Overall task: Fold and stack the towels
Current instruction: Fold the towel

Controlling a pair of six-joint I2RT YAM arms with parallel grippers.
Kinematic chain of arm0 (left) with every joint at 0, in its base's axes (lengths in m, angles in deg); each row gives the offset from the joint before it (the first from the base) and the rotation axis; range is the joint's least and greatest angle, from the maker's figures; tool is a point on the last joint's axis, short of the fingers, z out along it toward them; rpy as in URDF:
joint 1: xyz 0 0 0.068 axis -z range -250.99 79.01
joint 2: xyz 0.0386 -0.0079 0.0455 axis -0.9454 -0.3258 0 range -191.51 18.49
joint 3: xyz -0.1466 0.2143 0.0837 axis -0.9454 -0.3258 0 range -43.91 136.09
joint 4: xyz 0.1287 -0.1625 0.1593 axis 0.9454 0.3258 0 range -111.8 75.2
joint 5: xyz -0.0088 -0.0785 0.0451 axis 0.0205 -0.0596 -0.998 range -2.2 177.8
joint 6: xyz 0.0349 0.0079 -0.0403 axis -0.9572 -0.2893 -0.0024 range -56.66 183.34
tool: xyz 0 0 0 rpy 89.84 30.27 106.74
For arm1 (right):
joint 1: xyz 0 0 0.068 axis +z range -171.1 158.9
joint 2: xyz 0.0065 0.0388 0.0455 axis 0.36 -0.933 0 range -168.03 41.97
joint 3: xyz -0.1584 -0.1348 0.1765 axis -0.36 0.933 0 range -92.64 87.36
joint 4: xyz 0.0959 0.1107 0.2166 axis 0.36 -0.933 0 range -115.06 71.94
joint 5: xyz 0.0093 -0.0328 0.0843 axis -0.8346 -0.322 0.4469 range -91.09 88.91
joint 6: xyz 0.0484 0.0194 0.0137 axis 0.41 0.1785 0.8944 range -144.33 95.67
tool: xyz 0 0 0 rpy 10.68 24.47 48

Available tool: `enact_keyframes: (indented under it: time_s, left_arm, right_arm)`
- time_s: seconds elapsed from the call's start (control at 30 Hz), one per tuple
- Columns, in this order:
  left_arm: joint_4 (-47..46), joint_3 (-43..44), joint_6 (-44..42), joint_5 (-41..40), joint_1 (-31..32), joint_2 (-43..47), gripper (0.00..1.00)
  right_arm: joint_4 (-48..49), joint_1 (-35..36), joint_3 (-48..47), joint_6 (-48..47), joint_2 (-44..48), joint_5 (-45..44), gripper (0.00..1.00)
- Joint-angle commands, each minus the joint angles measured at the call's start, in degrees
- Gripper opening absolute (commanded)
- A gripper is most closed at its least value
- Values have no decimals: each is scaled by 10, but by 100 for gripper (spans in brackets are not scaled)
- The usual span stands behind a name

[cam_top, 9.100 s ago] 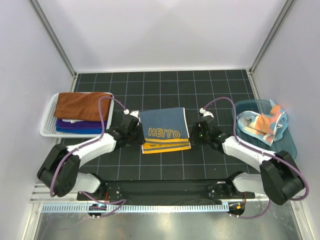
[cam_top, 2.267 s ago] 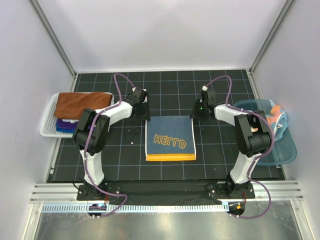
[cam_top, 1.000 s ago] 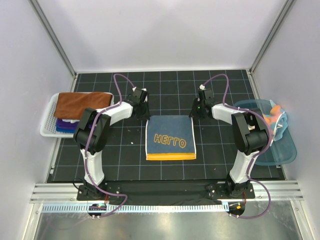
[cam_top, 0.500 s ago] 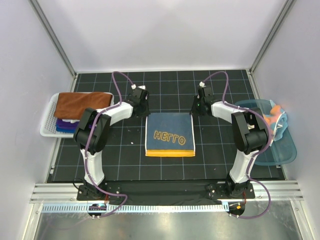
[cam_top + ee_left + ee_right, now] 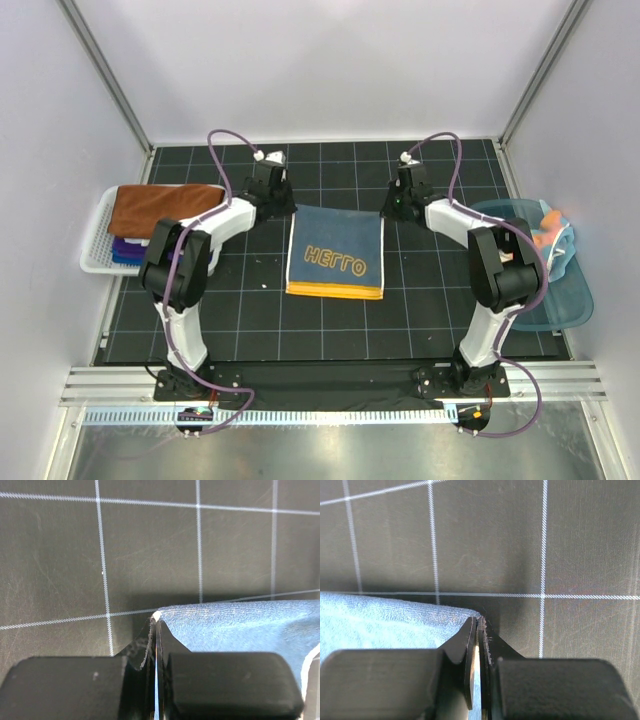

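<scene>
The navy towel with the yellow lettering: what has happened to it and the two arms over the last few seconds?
Both arms stretched out to the far corners of the navy towel. The left gripper and right gripper closed on those corners and drew the far edge up and away, and the yellow near edge slid after it. The folded stack in the white basket and the teal tub stayed put.

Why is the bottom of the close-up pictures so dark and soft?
Left wrist view: the left end effector is black and too near the lens, so it blurs; the towel shadows the mat. Right wrist view: the right end effector likewise. Top view: evenly lit, sharp.
</scene>
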Motion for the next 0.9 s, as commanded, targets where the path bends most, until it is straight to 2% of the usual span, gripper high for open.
enact_keyframes:
  time_s: [0.0,0.4,0.87]
  left_arm:
    - [-36,-10,9,16,-11,49,0]
    - [-31,-105,42,67,-13,136,0]
    - [-36,-251,64,80,0,242,0]
  right_arm:
    - [35,-3,8,-12,59,-9,8]
    - [42,9,135,13,173,17,8]
    - [25,79,252,42,299,-38,8]
